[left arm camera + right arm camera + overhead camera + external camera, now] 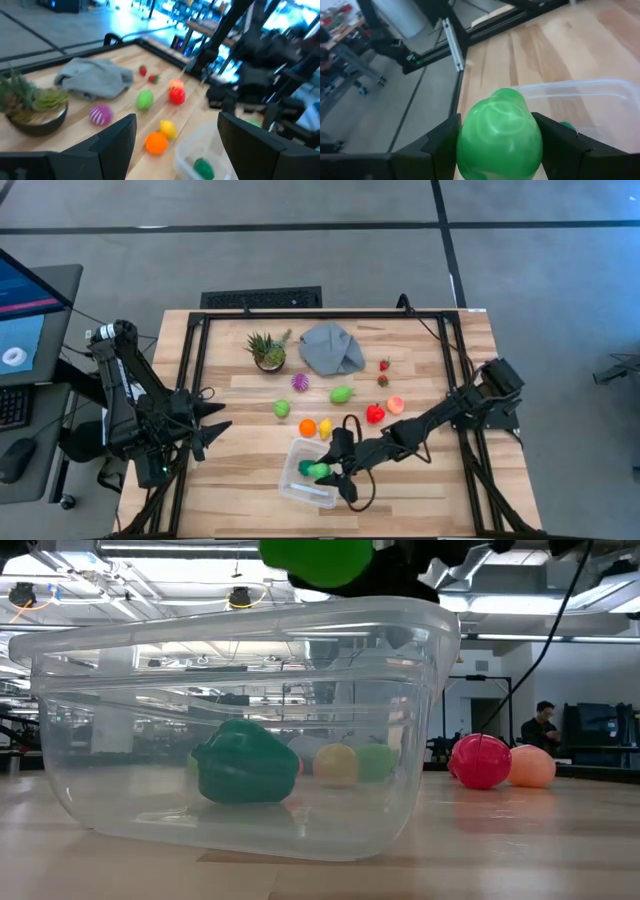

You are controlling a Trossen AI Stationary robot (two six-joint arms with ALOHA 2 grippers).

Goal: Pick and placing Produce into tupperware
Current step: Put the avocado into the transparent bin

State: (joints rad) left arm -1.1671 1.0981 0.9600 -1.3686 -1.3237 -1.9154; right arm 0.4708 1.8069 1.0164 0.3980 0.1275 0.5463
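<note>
My right gripper is clamped on a round green toy fruit, holding it above the clear container near the table's front edge. A darker green toy lies inside. My left gripper waits half open, empty, at the left.

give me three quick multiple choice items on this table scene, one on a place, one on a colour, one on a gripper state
1. Where is the clear rectangular plastic container?
A. the table's near edge
B. beside the spiky potted plant
C. on the grey cloth

2. What colour is the toy fruit in the right gripper?
A. red
B. bright green
C. purple

3. The left gripper is:
A. holding an orange
B. inside the container
C. open and empty

Answers: 1 A, the high view shows it. 2 B, the right wrist view shows it. 3 C, nothing sits between its fingers.
</note>
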